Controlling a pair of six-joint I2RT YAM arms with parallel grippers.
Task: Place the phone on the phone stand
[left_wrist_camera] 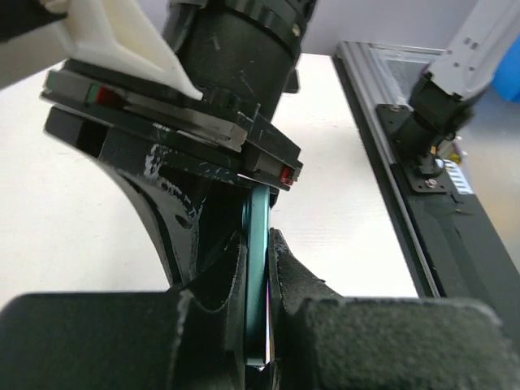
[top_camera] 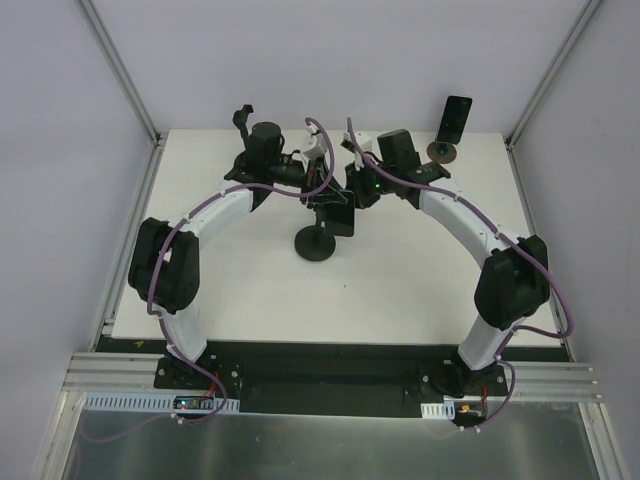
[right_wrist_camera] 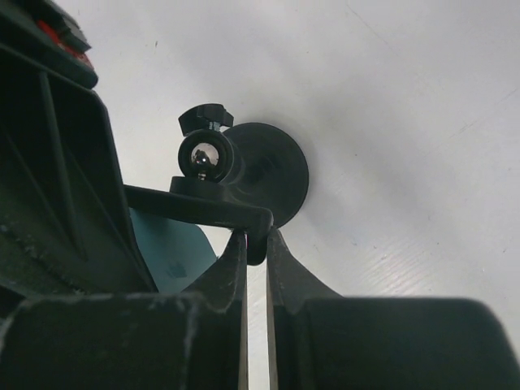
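Note:
A teal phone (left_wrist_camera: 257,284) is held edge-on between my left gripper's (left_wrist_camera: 259,240) closed fingers. In the top view it shows as a dark slab (top_camera: 341,222) just above the black phone stand (top_camera: 316,243) at the table's middle. My right gripper (right_wrist_camera: 257,240) is shut on the hooked lip of the stand's cradle arm. The stand's round base (right_wrist_camera: 276,175) and ball joint lie beyond its fingertips, and the phone's teal back (right_wrist_camera: 166,248) is to their left. Both grippers meet over the stand (top_camera: 338,195). I cannot tell whether the phone touches the cradle.
A second dark phone (top_camera: 455,118) leans on another round stand (top_camera: 443,152) at the back right. An empty black holder (top_camera: 243,119) stands at the back left. The black base rail (left_wrist_camera: 455,211) runs along the table's near edge.

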